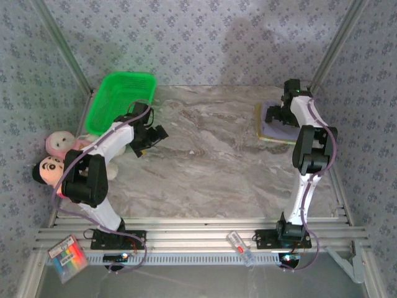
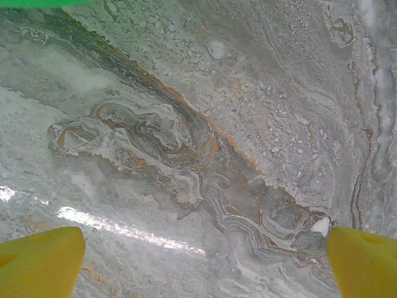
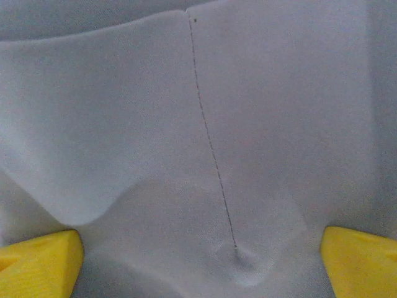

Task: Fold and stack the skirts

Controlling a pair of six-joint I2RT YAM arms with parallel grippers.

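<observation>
R claw [image 3: 198, 261] released, fingers wide apart, just above plain lavender-grey cloth skirt [image 3: 124, 112]. I see that skirt lying flat at far-right of grey marbled table [image 1: 205, 167]. L claw [image 2: 198, 261] released too, over bare table nr green plastic basket [image 1: 121, 99].

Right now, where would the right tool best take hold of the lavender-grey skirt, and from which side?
Probably the small raised pucker at the end of the seam, from straight above: the lavender-grey skirt lies flat, and that fold sits inside the open right tool.
</observation>
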